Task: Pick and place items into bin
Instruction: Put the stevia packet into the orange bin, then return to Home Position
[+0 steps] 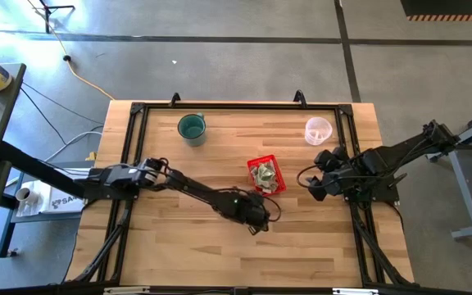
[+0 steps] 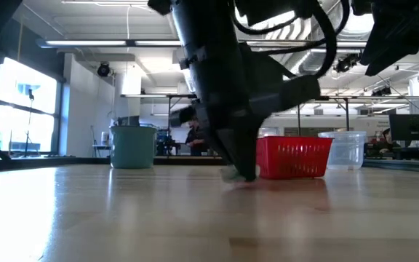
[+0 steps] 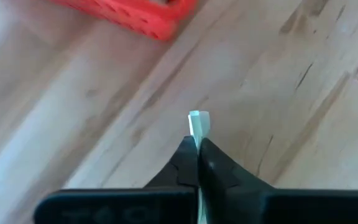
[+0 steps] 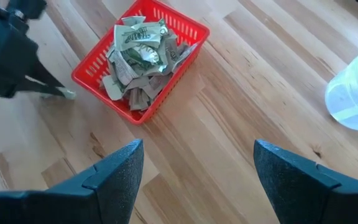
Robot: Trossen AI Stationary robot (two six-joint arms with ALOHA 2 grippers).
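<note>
The red basket [image 1: 266, 175] stands mid-table, holding a heap of crumpled green-and-whitish wrappers [image 4: 138, 59]. My left gripper [image 3: 198, 144] is just on the near side of the basket [image 4: 185, 28], low over the wood, shut on one small pale green wrapper piece [image 3: 198, 123]. In the low view the left gripper [image 2: 243, 172] points down in front of the basket [image 2: 294, 157]. My right gripper [image 4: 199, 146] hangs open to the right of the basket, above bare wood, touching nothing. My left gripper pinches the small wrapper piece between its two fingertips [image 3: 205, 152], which point steeply down from above. A short pale end [image 3: 198, 118] sticks out past the tips. The piece [image 4: 69, 94] is at table height; whether it rests on the wood, I cannot tell.
A teal cup [image 1: 192, 128] stands at the far left of the work area and a clear plastic cup [image 1: 318, 130] at the far right, beyond the basket. A black frame [image 1: 129, 147] borders the table. Bare wood lies on the near side.
</note>
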